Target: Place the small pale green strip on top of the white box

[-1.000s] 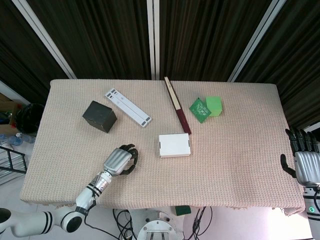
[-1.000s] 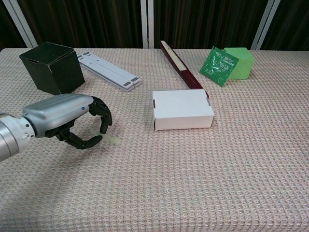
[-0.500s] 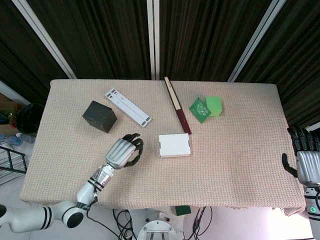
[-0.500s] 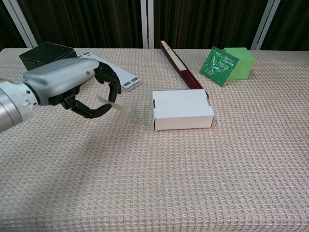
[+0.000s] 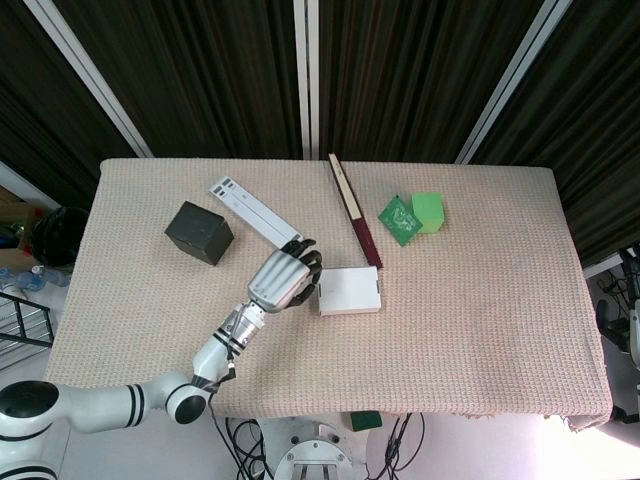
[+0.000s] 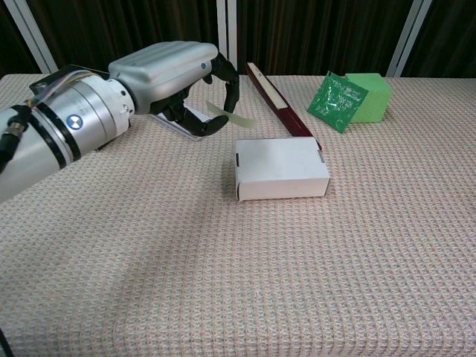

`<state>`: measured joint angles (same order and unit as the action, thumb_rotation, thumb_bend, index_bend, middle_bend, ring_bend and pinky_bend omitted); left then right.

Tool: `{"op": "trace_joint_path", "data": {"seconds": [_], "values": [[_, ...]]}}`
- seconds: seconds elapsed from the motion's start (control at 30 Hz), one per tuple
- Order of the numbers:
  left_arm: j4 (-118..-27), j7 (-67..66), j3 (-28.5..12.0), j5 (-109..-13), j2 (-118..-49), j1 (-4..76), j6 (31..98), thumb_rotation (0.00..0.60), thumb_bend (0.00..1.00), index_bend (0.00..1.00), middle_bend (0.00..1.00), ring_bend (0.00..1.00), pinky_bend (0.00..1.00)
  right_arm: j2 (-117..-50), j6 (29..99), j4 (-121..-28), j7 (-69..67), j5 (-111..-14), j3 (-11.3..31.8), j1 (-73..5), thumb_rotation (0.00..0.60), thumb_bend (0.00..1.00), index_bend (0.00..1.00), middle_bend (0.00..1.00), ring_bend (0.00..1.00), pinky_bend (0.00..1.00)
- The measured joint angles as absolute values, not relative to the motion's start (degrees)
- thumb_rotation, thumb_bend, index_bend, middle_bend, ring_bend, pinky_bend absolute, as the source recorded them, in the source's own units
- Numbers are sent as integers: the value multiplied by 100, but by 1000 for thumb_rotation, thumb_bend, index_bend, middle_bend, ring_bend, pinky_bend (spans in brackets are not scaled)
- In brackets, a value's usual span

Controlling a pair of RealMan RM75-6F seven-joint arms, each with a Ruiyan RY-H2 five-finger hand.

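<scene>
Clearly the small pale green strip (image 6: 232, 116) is a very light and thin thing, probably a little flexible, so it needs only a gentle pinch and it could slip or flutter if the fingers loosen too early. The left hand (image 6: 186, 85) pinches it near its middle between curled fingertips, and one end sticks out toward the white box (image 6: 281, 168). The strip is in the air, just beside the left edge of the box and a little above its top, not touching it. I judge that a hold near the middle is good, because the free part can be laid flat on the box lid first. The lid looks smooth and flat, so such a light strip may slide if it is dropped from height. The right hand (image 5: 630, 335) is well to the right of the box, at the frame edge; if it is clenched or released I cannot tell.
</scene>
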<state>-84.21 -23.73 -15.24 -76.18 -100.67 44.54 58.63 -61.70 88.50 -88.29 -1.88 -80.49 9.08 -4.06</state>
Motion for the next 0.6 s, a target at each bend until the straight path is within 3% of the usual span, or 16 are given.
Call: {"op": "trace_joint_path", "data": {"seconds": [0.6], "values": [[-5916, -1700, -2020, -7388, -11846, 5561, 5605, 598, 416, 595, 364, 181, 275, -6170, 8609, -8593, -350, -7740, 1004, -405, 600, 489, 0, 0, 0, 0]]}}
